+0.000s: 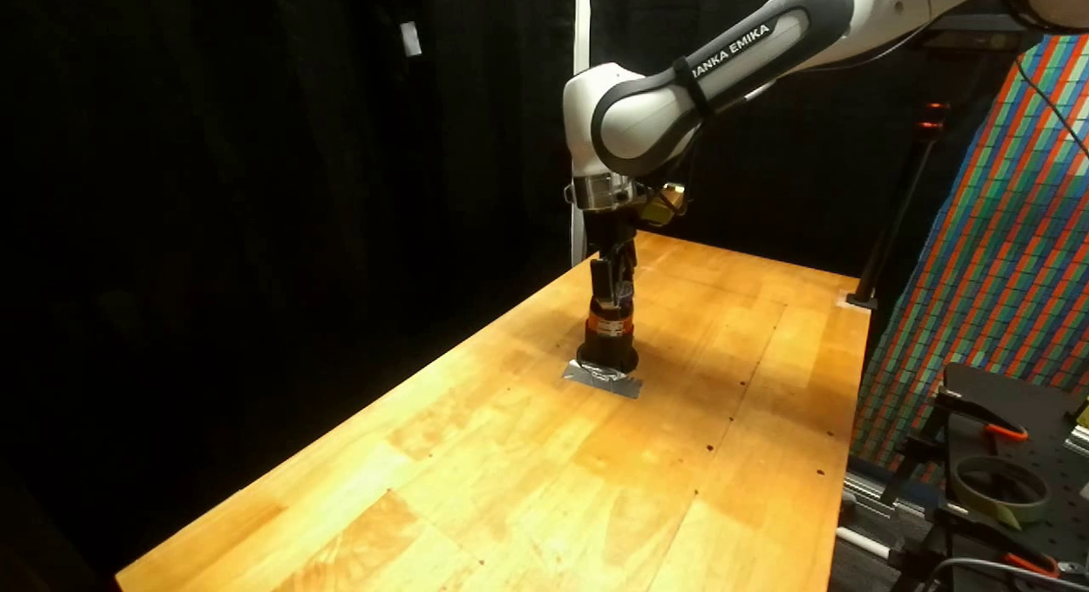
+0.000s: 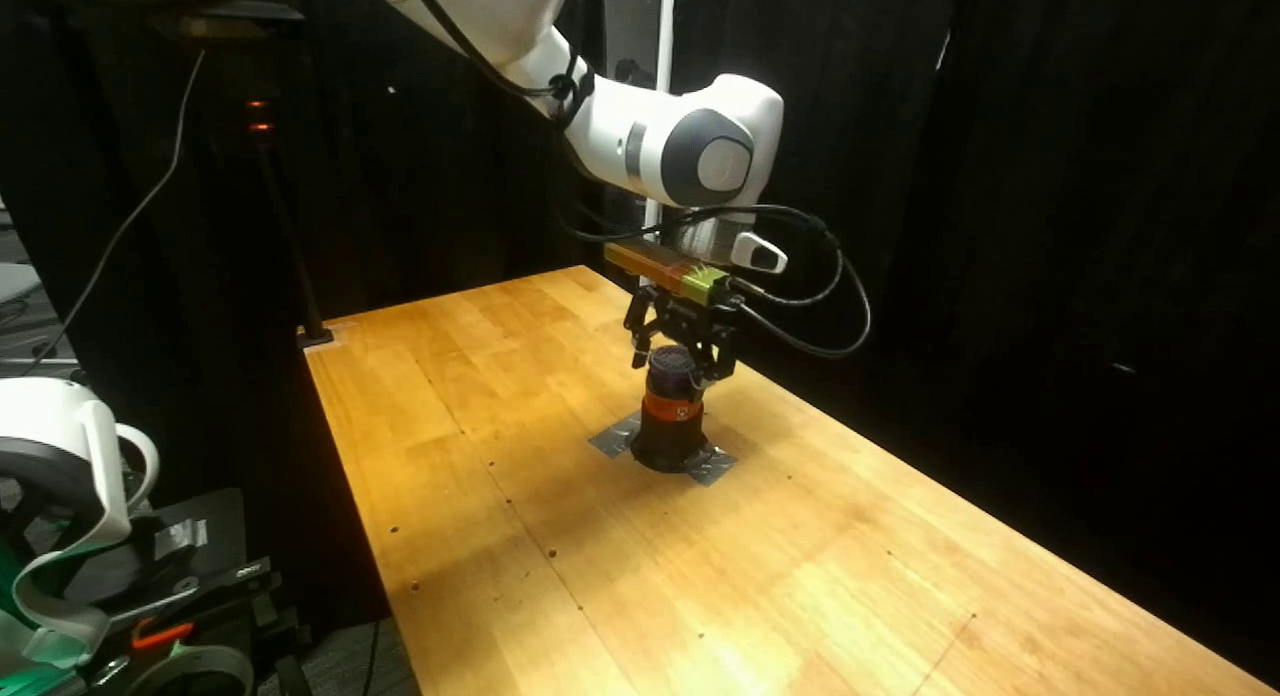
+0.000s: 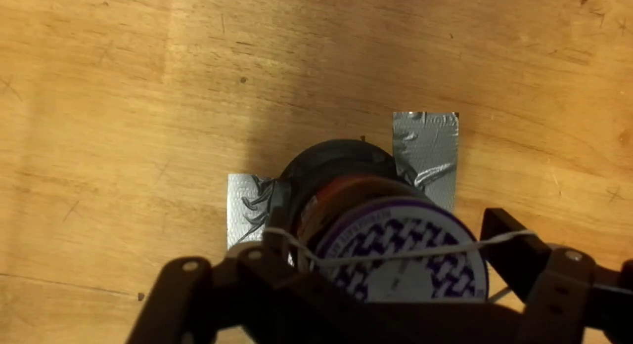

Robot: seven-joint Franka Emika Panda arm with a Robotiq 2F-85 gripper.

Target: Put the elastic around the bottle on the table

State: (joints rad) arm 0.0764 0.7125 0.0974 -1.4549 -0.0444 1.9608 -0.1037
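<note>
- Two fingers (image 3: 517,255) of my pincer (image 3: 390,233) stand spread apart, clamping nothing, with the elastic (image 3: 405,253) stretched across from finger to finger.
- Below me the bottle (image 2: 672,408) stands upright on the desk (image 1: 544,507), its top near the level of my fingertips in both exterior views; silver tape (image 3: 428,151) runs from its black base (image 2: 664,451) onto the wood.
- In the wrist view a strand of the elastic crosses over the lid (image 3: 400,279), so I judge the loop is not yet around the bottle. Where most of its other side runs I cannot tell; my own frame hides it.
- If I lower from here, that strand could catch on top of the lid and never slide down the side, because the loop seems off-centre.
- A fingertip could come down on the lid's edge, since the right-hand one in the wrist view looks very near it; pressing there might tip the bottle or strain the tape.
- Bringing my fingers together too early would slacken the elastic, and it could drop loose on the lid.
- Spreading wider, or dragging the strand against the lid, could make it slip off a fingertip, as only its own pull seems to hold it there.
</note>
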